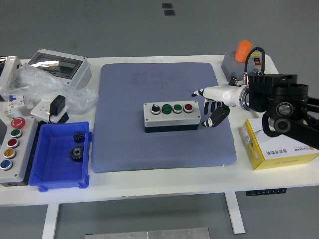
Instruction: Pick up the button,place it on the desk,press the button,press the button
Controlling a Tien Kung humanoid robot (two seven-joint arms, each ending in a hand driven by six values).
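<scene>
Lighting even and bright, diffuse from overhead. Shadows soft and short; a faint one under the table (149, 186) on the floor. No strong glare apart from mild sheen on the plastic wrap (30, 82). Focus sharp throughout; slight softness at the hand (212, 107).

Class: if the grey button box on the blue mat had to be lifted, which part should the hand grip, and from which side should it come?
Grip the button box across its long front and back walls, coming from above at its right end. The box lies flat on the blue mat, its top is crowded with buttons, and the right hand is open beside that end, so this is probably the shortest approach.
</scene>
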